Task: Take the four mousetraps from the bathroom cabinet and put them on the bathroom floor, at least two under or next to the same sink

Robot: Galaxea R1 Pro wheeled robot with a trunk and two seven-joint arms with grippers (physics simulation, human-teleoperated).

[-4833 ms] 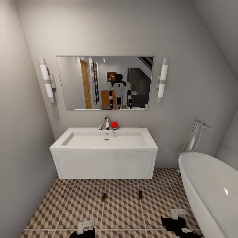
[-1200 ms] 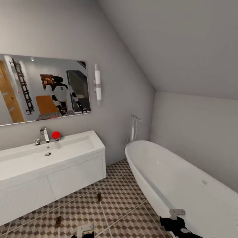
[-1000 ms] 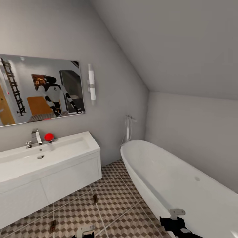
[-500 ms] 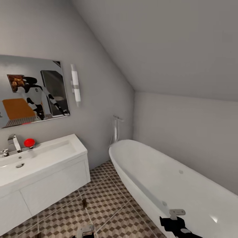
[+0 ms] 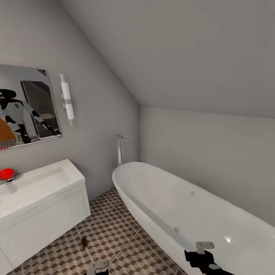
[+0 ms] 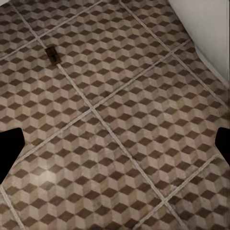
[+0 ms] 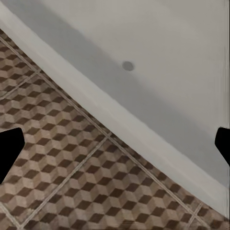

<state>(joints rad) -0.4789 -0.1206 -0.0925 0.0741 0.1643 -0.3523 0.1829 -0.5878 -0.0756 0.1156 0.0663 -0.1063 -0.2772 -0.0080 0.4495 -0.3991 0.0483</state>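
One mousetrap (image 5: 84,241), a small brown board, lies flat on the cube-patterned bathroom floor (image 5: 114,236) just in front of the sink (image 5: 38,187). It lies in the open, not under the unit. In the left wrist view the mousetrap (image 6: 52,55) lies on the floor (image 6: 120,120), well ahead of my left gripper (image 6: 115,148), which is open and holds nothing. My right gripper (image 7: 115,148) is open too, over floor (image 7: 62,172) beside the bathtub wall. Both grippers, left (image 5: 97,266) and right (image 5: 204,246), sit low at the head view's bottom edge. The cabinet is in view at the left.
A long white bathtub (image 5: 183,206) runs along the right wall under a sloping ceiling, its base close to my right gripper. A mirror (image 5: 23,107) and a wall lamp (image 5: 67,98) hang above the sink. A red round object (image 5: 7,173) sits on the sink's back edge.
The head view has swung to the right: sink and mirror slid toward the left edge, the tub takes up more of the picture, one of two floor mousetraps left the view. Both grippers stay open.
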